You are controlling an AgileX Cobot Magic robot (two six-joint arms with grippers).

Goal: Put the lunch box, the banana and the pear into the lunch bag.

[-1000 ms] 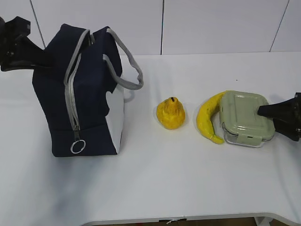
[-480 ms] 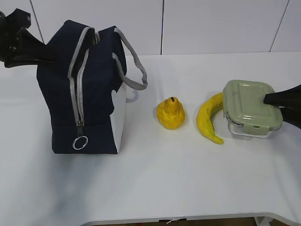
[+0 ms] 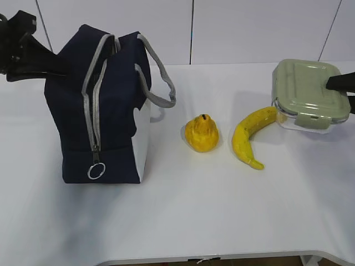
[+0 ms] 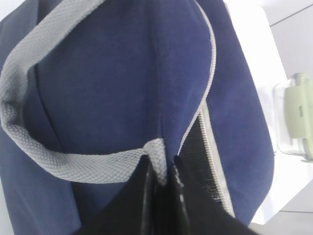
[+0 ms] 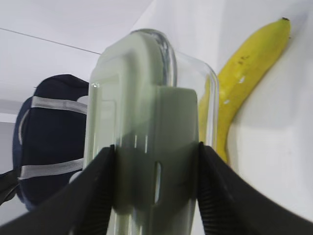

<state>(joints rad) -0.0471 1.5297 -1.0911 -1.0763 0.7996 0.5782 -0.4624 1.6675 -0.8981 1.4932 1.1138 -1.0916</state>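
Observation:
The navy lunch bag (image 3: 105,111) stands at the left, its grey zipper open down the near side to the ring pull (image 3: 95,171). My left gripper (image 3: 39,58) reaches in from the left at the bag's upper left side; in the left wrist view it (image 4: 161,164) is shut on a grey webbing handle (image 4: 73,164). My right gripper (image 3: 341,83) is shut on the lunch box (image 3: 308,91) and holds it tilted above the table at the far right; the fingers clamp its top and underside. The banana (image 3: 249,136) and the pear (image 3: 202,133) lie on the table between bag and box.
The white table (image 3: 183,216) ends at its front edge near the bottom of the exterior view. A white panelled wall (image 3: 249,27) stands behind it. The bag's near handle (image 3: 158,83) loops out to the right toward the pear.
My right gripper has lifted the lunch box off the table, up and back to the right, away from the banana. The bag's top has shifted slightly to the right.

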